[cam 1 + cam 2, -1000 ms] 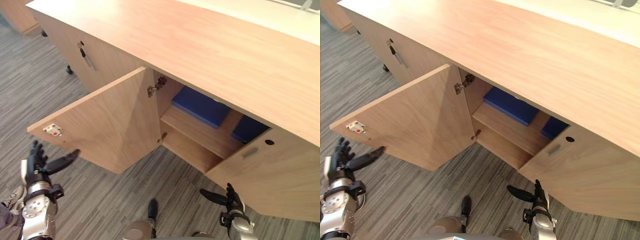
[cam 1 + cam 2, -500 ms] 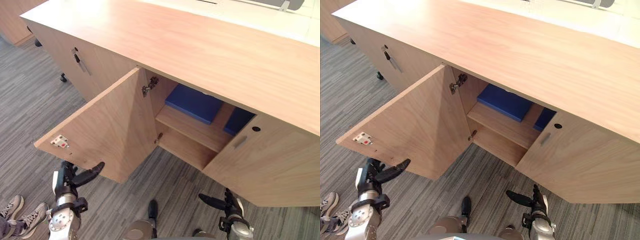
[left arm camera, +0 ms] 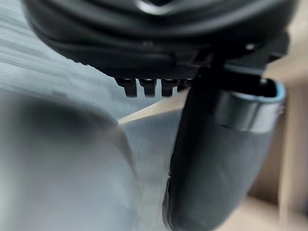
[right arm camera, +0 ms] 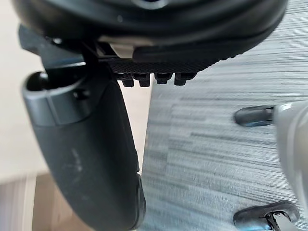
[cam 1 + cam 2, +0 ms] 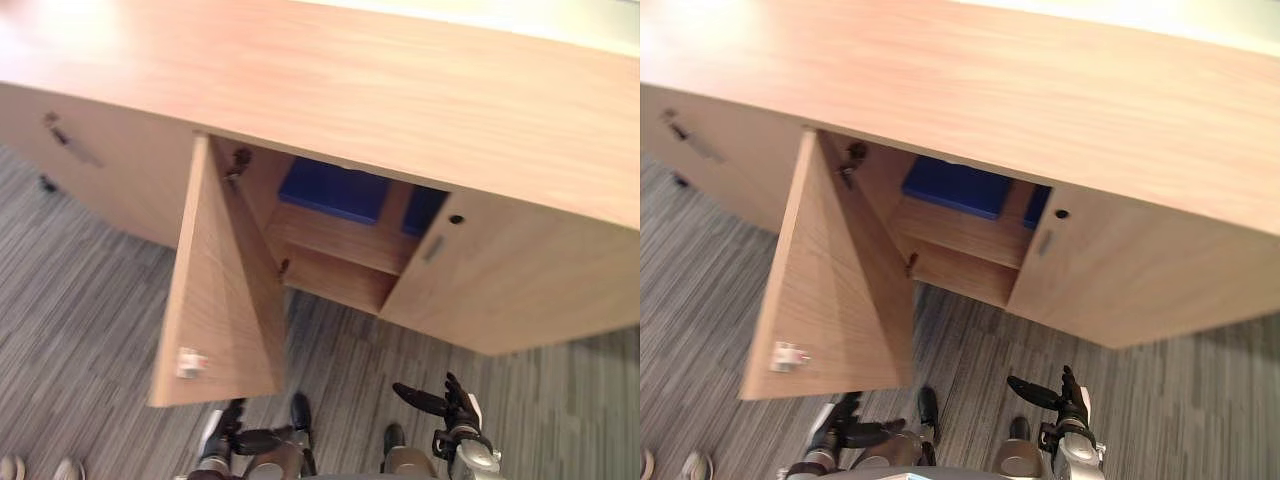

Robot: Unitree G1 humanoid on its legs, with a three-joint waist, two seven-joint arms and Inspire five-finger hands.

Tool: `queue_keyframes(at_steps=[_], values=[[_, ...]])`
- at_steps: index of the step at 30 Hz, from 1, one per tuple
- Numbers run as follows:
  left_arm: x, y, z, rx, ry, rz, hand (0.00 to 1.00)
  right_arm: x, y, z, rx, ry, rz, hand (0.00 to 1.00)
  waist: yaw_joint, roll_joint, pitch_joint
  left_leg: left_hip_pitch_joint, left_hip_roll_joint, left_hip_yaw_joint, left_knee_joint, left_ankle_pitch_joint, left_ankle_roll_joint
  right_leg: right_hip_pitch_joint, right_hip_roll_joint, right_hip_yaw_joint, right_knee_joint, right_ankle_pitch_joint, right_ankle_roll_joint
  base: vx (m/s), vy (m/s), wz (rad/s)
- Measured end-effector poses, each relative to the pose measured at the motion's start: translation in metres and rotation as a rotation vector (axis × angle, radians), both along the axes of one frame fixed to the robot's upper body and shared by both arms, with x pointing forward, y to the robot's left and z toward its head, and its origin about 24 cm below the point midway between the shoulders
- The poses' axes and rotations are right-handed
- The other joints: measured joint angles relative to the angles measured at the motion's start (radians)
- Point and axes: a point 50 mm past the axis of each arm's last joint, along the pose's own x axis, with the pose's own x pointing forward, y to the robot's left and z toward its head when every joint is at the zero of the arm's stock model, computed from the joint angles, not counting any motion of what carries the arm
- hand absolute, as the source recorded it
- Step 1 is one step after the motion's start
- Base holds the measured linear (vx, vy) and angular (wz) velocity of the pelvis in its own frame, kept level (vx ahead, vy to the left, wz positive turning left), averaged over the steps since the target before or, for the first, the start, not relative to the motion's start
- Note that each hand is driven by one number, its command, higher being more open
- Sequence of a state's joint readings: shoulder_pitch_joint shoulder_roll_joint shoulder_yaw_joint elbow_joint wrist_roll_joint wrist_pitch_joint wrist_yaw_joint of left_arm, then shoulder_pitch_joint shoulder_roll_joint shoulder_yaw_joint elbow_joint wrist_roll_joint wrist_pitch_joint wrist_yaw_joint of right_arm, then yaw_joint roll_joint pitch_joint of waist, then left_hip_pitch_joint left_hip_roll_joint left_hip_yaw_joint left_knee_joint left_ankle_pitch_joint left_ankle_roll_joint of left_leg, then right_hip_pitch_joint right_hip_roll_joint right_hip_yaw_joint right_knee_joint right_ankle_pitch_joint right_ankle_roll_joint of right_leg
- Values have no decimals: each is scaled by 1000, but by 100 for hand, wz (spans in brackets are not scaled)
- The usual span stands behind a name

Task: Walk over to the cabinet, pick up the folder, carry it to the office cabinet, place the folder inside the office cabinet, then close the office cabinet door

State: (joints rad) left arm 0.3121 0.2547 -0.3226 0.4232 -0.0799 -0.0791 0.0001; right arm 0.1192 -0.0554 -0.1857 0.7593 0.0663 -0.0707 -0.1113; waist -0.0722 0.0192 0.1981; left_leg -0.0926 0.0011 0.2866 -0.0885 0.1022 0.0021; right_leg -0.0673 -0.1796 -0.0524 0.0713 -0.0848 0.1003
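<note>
- Left eye view: blue folder [image 5: 333, 190] inside office cabinet [image 5: 400, 90], door [image 5: 225, 300] wide open; closing step pending.
- Right eye view: left hand [image 5: 845, 432] near door's lower edge, right hand [image 5: 1065, 395] low; fingers released, both empty.
- Left wrist view: left hand relaxed; next move is likely to push the door shut.

Blue folder [image 5: 335, 190], pale wood cabinet [image 5: 400, 90], grey streaked carpet [image 5: 80, 320].

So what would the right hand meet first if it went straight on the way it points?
Probably the carpet floor: the right hand, open, points steeply down toward it. Depth is unclear, so nothing nearer can be ruled out.
</note>
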Motion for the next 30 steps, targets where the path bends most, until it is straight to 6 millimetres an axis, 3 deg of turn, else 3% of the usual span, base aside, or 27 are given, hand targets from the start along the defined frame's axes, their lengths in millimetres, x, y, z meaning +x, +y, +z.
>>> queue_keyframes(at_steps=[2, 3, 5, 7, 8, 11, 12, 14, 21, 25, 30], values=[[35, -30, 13, -32, -105, -120, 100, -1, -1, -1, -3, 6, -2, 100, -44, 7, 0, 0, 2, 54, 0, -10, -1, -34, 2, 62, -3, 16, 1, -37, 55, -75], [43, -36, 17, -44, -136, -136, 100, -2, -1, -1, -5, 11, -2, 100, -54, 8, -1, 0, 2, 65, 0, -12, 0, -39, 3, 75, -6, 20, 1, -20, 56, -76], [82, -54, 43, -63, -290, -179, 100, -7, -2, -4, -8, 33, -6, 100, -91, 10, -2, 1, 2, 109, 0, -22, 0, -54, 4, 119, -29, 44, 9, 22, 30, -61], [102, -55, 58, -52, -370, -180, 100, -10, -2, -6, -8, 50, -9, 100, -105, 11, -2, 5, 3, 134, 0, -24, 2, -58, 5, 145, -44, 64, 18, 61, 2, -54], [120, -47, 71, -24, -437, -144, 100, -11, -3, -7, -10, 57, -10, 100, -120, 14, -3, 10, 3, 139, 0, -24, 5, -58, 7, 166, -65, 80, 22, 80, -25, -50], [146, -18, 88, 63, -511, -33, 100, -11, -4, -8, -14, 69, -10, 100, -127, 18, -1, 19, 15, 123, 0, -25, 6, -60, 17, 183, -80, 105, 24, 74, -66, -52], [158, 4, 95, 126, -531, 41, 100, -13, -5, -9, -16, 78, -10, 100, -136, 20, -1, 27, 22, 113, 0, -25, 6, -58, 23, 183, -80, 110, 25, 55, -96, -27], [164, 19, 99, 171, -538, 80, 100, -15, -7, -10, -20, 86, -12, 100, -141, 23, -1, 31, 27, 111, 0, -25, 6, -58, 29, 183, -80, 112, 25, 13, -80, -14], [153, 26, 89, 175, -505, 124, 100, -18, -14, -10, -26, 97, -29, 100, -135, 27, -1, 32, 34, 93, -1, -19, -3, -57, 33, 172, -73, 119, 22, -71, -43, 3], [122, 28, 61, 80, -387, 195, 100, -25, -16, -14, -10, 128, -66, 100, -121, 27, -1, 35, 35, 82, -5, -10, -4, -53, 34, 161, -72, 118, 20, -85, -29, 7], [55, 41, 10, 44, -118, 254, 100, -30, -29, -12, -10, 127, -160, 100, -73, 25, -2, 41, 40, 83, -5, -17, -14, -43, 38, 161, -79, 111, 8, -14, -7, 0]])
